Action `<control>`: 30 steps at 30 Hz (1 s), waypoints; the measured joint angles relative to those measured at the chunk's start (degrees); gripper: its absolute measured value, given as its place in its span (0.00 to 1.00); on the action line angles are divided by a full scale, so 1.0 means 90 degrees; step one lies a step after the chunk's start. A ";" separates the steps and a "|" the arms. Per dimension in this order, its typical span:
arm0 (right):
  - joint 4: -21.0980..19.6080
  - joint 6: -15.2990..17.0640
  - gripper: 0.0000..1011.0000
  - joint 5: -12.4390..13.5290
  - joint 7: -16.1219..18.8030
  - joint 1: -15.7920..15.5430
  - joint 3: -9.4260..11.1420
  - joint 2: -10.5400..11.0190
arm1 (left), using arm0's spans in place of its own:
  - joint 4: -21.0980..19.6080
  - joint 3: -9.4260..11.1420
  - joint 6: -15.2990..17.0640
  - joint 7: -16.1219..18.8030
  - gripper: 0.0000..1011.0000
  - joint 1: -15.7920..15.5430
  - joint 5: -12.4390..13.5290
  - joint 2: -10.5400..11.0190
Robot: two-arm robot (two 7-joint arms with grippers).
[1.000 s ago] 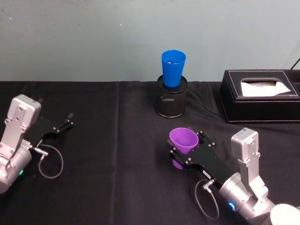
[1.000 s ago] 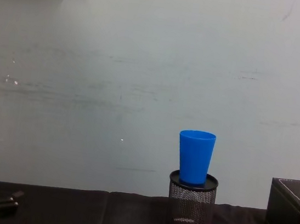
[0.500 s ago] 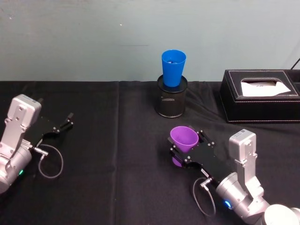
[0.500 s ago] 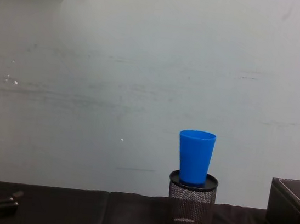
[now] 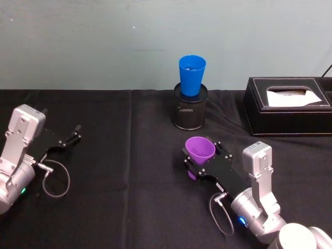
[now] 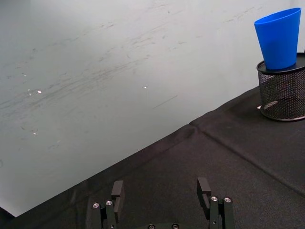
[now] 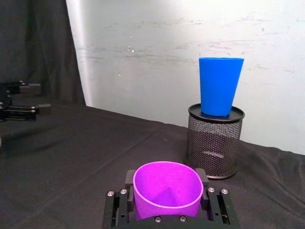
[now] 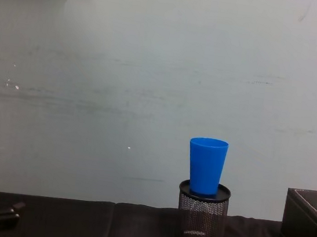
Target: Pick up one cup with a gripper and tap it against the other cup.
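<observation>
The purple cup (image 5: 200, 150) is clamped upright between the fingers of the right gripper (image 5: 201, 161), with one finger pressed against each side of its wall, as is seen in the right wrist view (image 7: 167, 191). From the middle of the bench (image 5: 129, 171) in the head view, the held cup lies toward four o'clock. The blue cup (image 5: 191, 75) is seated on top of the black mesh pot (image 5: 190, 113), which stands at twelve o'clock from the purple cup, near the bench's far edge by the wall. A strip of bare black cloth is left between cup and pot. A black tissue box (image 5: 288, 106) is set at two o'clock from the purple cup, well apart. The left gripper (image 5: 66, 140) is parked at nine o'clock, its fingers spread with nothing between them (image 6: 162, 202).
</observation>
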 joint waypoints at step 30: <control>0.0087 -0.0028 0.99 -0.0111 -0.0069 0.0031 0.0030 -0.0064 | 0.0000 0.0000 0.0000 0.0000 0.99 0.0000 0.0000 0.0000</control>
